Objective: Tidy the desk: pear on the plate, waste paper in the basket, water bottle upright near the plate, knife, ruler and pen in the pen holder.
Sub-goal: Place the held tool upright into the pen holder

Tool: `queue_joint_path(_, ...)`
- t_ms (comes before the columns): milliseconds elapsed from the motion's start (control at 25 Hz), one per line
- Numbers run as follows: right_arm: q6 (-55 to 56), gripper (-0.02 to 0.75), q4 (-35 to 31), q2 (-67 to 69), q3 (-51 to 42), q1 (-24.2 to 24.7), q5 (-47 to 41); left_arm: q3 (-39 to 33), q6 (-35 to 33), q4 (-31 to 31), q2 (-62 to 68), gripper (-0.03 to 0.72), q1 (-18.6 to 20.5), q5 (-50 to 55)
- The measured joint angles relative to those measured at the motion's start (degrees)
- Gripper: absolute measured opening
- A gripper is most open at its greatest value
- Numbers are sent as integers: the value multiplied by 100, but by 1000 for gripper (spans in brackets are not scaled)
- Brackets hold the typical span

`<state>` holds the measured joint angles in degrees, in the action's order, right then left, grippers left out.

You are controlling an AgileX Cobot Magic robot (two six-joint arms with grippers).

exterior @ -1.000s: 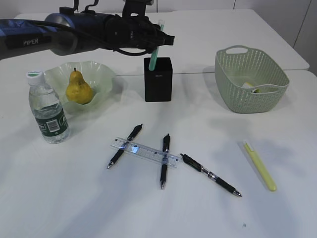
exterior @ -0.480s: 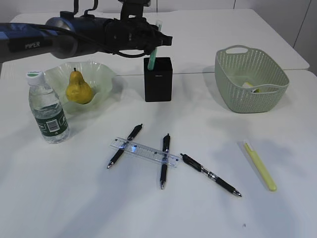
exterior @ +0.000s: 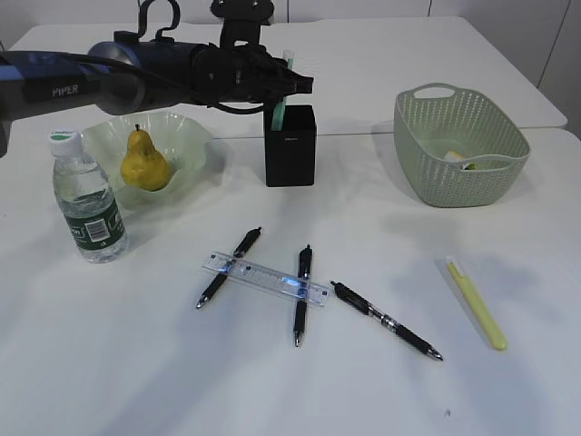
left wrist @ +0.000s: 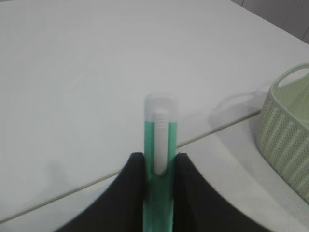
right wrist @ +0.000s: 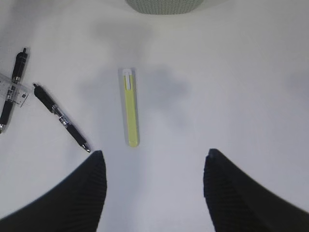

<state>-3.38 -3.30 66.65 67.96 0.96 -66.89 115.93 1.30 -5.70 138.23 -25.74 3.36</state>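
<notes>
While the left gripper [left wrist: 158, 193] pinches a green knife [left wrist: 159, 159] between its two dark fingers [left wrist: 125, 198], slider side toward the wrist camera, the exterior view shows the knife's lower end already inside the pen holder [exterior: 290, 145]. Judgement: it is held near-vertical so it can drop straight into the narrow square cup; release looks like the next step.

Right gripper [right wrist: 153, 193]: fingers spread wide, nothing between them, hovering above a yellow-green knife [right wrist: 130, 107] lying on the desk [exterior: 136, 363], probably lined up for a pick.

Outward from there:
- Pear [exterior: 143, 162] sits in the plate [exterior: 186, 136].
- Water bottle [exterior: 86, 202] stands upright just beside the plate.
- Ruler [exterior: 265, 277] lies across two of the three black pens [exterior: 302, 292].
- Basket [exterior: 458, 145] holds something pale, too small to identify.

View differences: only the left wrist view shows the grip on the green knife clearly. The exterior view hides the fingertips but gives the holder's position. The right arm does not appear in the exterior view, only its own wrist view shows it.
</notes>
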Motion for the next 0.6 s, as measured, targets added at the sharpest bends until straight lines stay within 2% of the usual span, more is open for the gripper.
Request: queue_joint_path(600, -10, 498, 13, 0, 0, 0, 0, 0, 0, -24, 177, 110, 0, 161)
